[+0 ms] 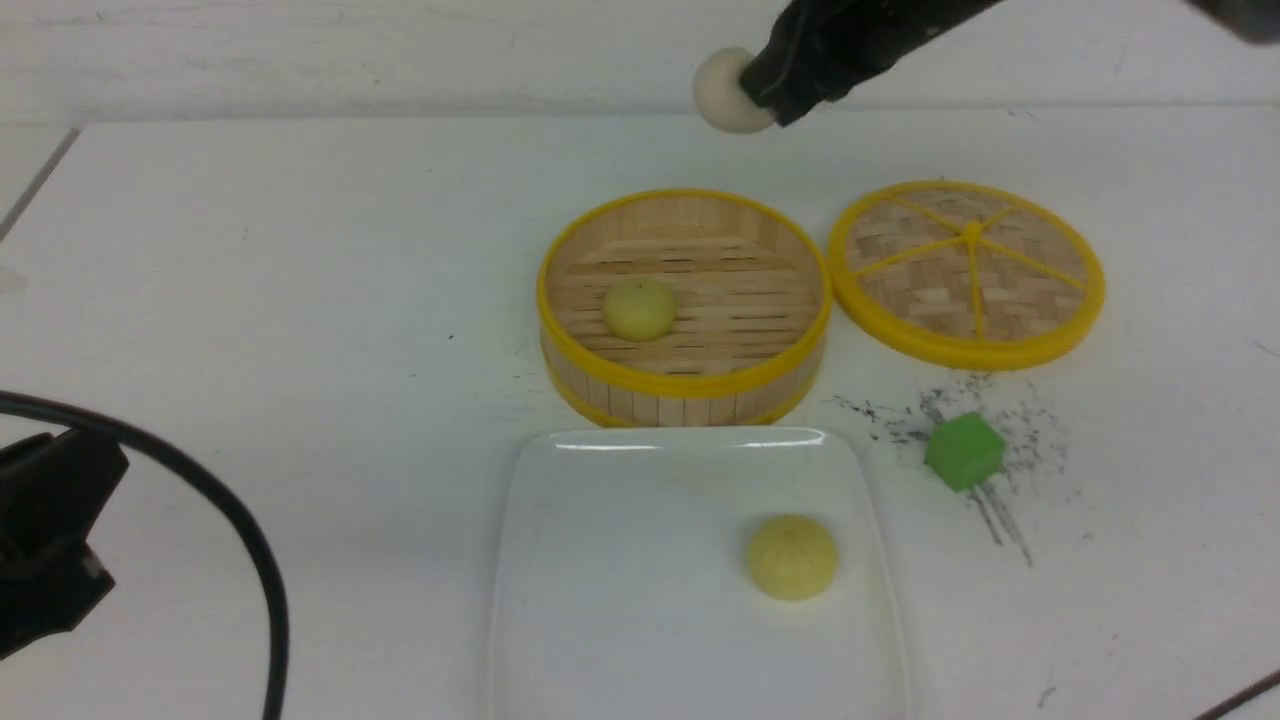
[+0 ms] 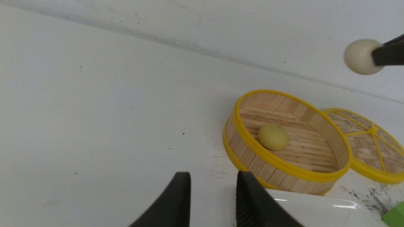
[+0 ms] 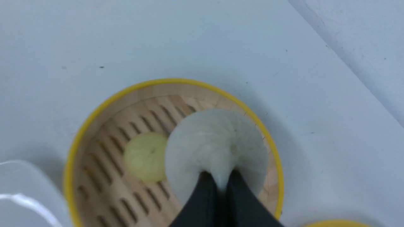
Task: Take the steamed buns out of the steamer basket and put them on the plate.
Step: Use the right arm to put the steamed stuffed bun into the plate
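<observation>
Left end effector (image 2: 213, 201) held up by counter's left edge, jaws parted, nothing held; judged parked clear of work.
Steamer basket (image 1: 690, 385) at counter middle: pale yellow bun (image 1: 640, 309) lying on slats.
Plate (image 1: 600, 560) at near edge, just before basket, judged for short carry: second yellow bun (image 1: 792, 557) set on it.
Right end effector (image 1: 765, 95) clenched on off-white bun (image 1: 722, 90), held high over basket.
Lid (image 1: 965, 270) laid flat beside basket, toward right edge.

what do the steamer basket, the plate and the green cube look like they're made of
steamer basket: bamboo or light wood, matte, with separate slats and visible grain; its yellow rims look like smooth plastic.
plate: glossy white, probably ceramic or melamine, with sharp highlights along its edge.
green cube: matte, even colour, possibly foam or plastic; the look leaves it open.
</observation>
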Motion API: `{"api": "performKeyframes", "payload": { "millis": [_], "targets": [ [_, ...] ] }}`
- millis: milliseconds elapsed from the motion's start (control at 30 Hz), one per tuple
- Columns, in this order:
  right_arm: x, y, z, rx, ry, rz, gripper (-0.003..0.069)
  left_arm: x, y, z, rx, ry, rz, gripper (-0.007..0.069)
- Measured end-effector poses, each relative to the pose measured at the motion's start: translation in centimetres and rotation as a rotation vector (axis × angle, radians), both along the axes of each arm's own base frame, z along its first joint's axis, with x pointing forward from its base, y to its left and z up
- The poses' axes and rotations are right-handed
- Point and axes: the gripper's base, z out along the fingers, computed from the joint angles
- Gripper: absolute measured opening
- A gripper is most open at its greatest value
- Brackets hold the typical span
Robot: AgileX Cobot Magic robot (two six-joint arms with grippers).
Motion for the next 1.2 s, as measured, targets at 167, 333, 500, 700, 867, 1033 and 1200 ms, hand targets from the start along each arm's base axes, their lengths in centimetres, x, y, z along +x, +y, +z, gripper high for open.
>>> {"api": "performKeyframes", "payload": {
  "millis": [167,333,500,700,867,1033,1200],
  "targets": [
    [-4.4,-1.5,4.5,-0.03,0.049,0.031,0.0019,0.0,0.0,0.0,-0.001,-0.005,0.001,0.0239],
    [-7.2,-2.4,6.3,-0.036,0.132,0.037,0.002,0.0,0.0,0.2,-0.003,-0.02,0.005,0.0239],
    [-9.2,-2.2,5.7,-0.03,0.185,0.057,0.0021,0.0,0.0,0.2,-0.003,-0.022,0.006,0.0239],
    [-13.9,-0.6,0.6,-0.102,0.383,0.146,0.0021,0.0,0.0,0.2,-0.003,-0.022,0.006,0.0239],
    [-17.5,0.2,-5.0,-0.131,0.501,0.177,0.0021,0.0,0.0,0.2,-0.003,-0.022,0.006,0.0239],
    [-18.7,0.5,-9.7,-0.112,0.526,0.171,0.0022,0.0,0.0,0.2,-0.003,-0.022,0.006,0.0239],
    [-19.4,-0.1,-14.4,-0.093,0.451,0.15,0.0022,0.0,0.0,0.2,-0.003,-0.022,0.006,0.0239]
  ]
}}
